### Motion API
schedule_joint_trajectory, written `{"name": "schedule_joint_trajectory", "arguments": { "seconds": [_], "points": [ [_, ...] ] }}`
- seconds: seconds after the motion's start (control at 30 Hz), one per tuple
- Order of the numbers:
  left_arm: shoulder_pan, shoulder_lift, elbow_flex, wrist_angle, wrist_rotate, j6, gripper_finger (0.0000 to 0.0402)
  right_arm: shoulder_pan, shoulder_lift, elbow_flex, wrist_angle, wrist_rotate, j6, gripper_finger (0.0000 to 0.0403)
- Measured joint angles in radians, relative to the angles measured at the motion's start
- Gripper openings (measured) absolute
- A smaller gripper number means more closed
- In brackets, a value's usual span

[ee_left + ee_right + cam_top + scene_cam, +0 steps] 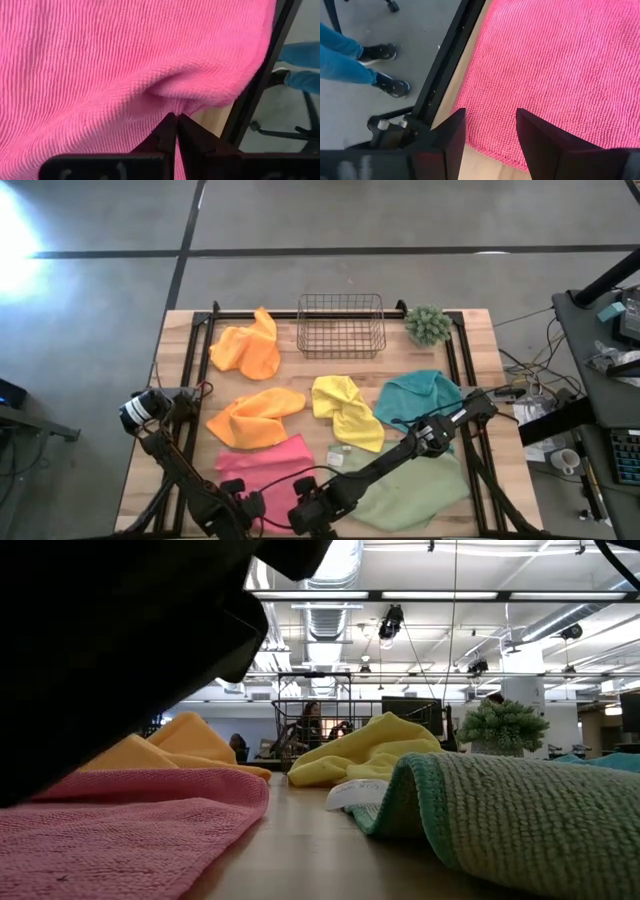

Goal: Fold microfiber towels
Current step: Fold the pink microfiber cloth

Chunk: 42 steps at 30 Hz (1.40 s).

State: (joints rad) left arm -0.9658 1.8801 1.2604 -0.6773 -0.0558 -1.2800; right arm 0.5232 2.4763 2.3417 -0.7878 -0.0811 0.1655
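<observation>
Left gripper (176,119) down at the table's 7 o'clock edge, fingers pinched tight together on a raised fold of the pink towel (262,462). Right gripper (490,131) just beside it at 6 o'clock, jaws part open, nothing between them, hovering over the same towel's near edge. Pink towel lies flat near the front edge. Light green towel (415,485) at 5 o'clock under the right arm. Yellow towel (346,410) crumpled mid-table, orange towel (254,417) at 9 o'clock of it, second orange towel (248,347) at 11 o'clock, teal towel (418,398) at 3 o'clock. Wire basket (341,325) at 12 o'clock, small plant (428,325) at 1 o'clock. A person's legs (345,59) beyond the table frame.
</observation>
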Motion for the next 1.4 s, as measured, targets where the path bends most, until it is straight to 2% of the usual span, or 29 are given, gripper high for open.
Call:
{"name": "schedule_joint_trajectory", "arguments": {
  "seconds": [0.5, 0.9, 1.03, 1.4],
  "points": [
    [-0.008, -0.001, -0.018, 0.015, -0.022, -0.007, 0.0001, -0.017, 0.000, -0.066, 0.016, -0.057, -0.010, 0.0164],
    [-0.004, -0.001, -0.026, 0.015, -0.032, -0.006, 0.0001, -0.014, -0.006, -0.130, 0.053, -0.027, -0.010, 0.0160],
    [-0.001, -0.001, -0.026, 0.015, -0.041, 0.003, 0.0001, -0.019, -0.006, -0.135, 0.054, 0.003, -0.010, 0.0131],
    [0.010, -0.002, -0.028, 0.015, -0.062, 0.003, 0.0001, -0.030, -0.005, -0.139, 0.065, 0.007, -0.007, 0.0014]
  ]
}}
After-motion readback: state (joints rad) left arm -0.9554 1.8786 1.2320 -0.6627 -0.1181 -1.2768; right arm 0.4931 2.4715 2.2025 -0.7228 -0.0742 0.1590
